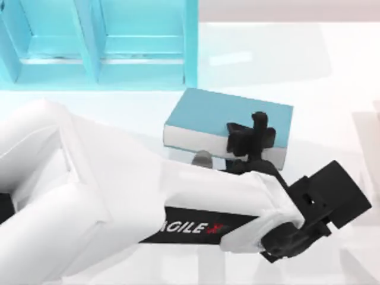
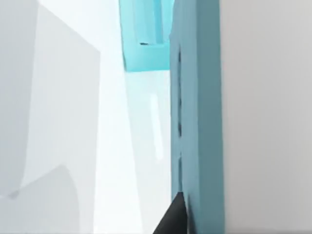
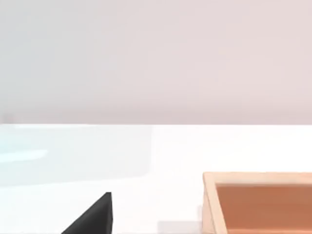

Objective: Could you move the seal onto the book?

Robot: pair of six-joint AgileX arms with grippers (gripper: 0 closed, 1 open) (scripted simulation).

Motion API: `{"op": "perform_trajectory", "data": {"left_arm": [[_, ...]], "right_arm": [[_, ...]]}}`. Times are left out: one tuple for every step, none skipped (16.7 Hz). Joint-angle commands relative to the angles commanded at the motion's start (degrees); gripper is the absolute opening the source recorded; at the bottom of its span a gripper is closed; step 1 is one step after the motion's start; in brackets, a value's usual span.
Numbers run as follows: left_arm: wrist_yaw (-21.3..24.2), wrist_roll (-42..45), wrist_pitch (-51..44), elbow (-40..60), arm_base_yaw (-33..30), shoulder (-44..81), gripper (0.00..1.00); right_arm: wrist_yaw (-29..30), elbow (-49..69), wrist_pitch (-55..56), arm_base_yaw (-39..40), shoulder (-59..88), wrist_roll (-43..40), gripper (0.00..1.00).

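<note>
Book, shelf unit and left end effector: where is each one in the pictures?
Book (image 1: 208, 113): top view, on its teal cover.
Shelf unit (image 1: 191, 41): top view, on its right wall.
Left end effector (image 1: 254, 138): top view, between its black fingertips.

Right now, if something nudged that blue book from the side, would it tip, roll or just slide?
Most likely none of these. The book is held off the table in the left gripper, so tipping seems unlikely, and its boxy edges give it nothing to roll on. It looks like a stiff hardcover, so it should move in one piece. The left gripper holds its near edge.
</note>
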Motion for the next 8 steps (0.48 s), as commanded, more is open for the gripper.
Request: {"op": "perform_trajectory", "data": {"left_arm": [[-0.9, -1.7, -0.2, 0.6, -0.5, 0.5, 0.00], [-1.5, -2.8, -0.3, 1.0, -0.8, 0.8, 0.00], [-1.8, -3.4, -0.3, 1.2, -1.0, 1.0, 0.00], [-1.8, -3.4, -0.3, 1.2, -1.0, 1.0, 0.00], [-1.8, -3.4, -0.3, 1.2, -1.0, 1.0, 0.00], [-1.8, -3.4, -0.3, 1.2, -1.0, 1.0, 0.00], [-1.8, -3.4, -0.3, 1.2, -1.0, 1.0, 0.00], [-1.5, -3.3, -0.2, 0.8, -0.7, 0.9, 0.00]], "right_arm": [[0.0, 0.0, 0.0, 0.0, 0.0, 0.0, 1.00], [0.0, 0.0, 0.0, 0.0, 0.0, 0.0, 1.00], [0.0, 0.0, 0.0, 0.0, 0.0, 0.0, 1.00], [0.0, 0.0, 0.0, 0.0, 0.0, 0.0, 1.00], [0.0, 0.0, 0.0, 0.0, 0.0, 0.0, 1.00], [0.0, 0.0, 0.0, 0.0, 0.0, 0.0, 1.00], [0.0, 0.0, 0.0, 0.0, 0.0, 0.0, 1.00], [0.0, 0.0, 0.0, 0.0, 0.0, 0.0, 1.00]]}}
